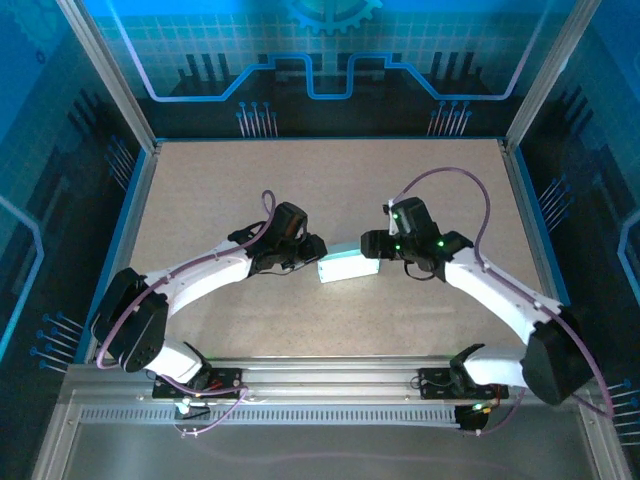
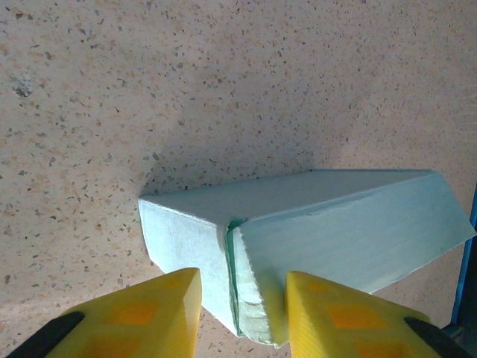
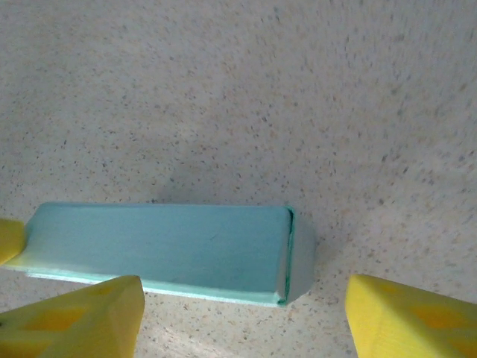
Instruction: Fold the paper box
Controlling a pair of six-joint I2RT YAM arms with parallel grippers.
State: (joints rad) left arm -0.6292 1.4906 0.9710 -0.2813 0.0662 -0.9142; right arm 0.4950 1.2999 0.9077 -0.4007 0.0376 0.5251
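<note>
Two grippers face each other across the paper box [image 1: 347, 267] at the middle of the bench [image 1: 250, 180]. The left gripper [image 1: 312, 250] is clamped on the box's left end: in the left wrist view its yellow fingers [image 2: 149, 313] meet both sides of that end with no gap visible. The right gripper [image 1: 368, 243] stands wide open. In the right wrist view the box's right end lies within the span of its fingers and touches neither.

The box is held above the bench as a long closed block. Its long axis runs from one gripper to the other.

Judgement: with the left end pinned, the free right end lies straight ahead of the right gripper, which is placed to work it.
</note>
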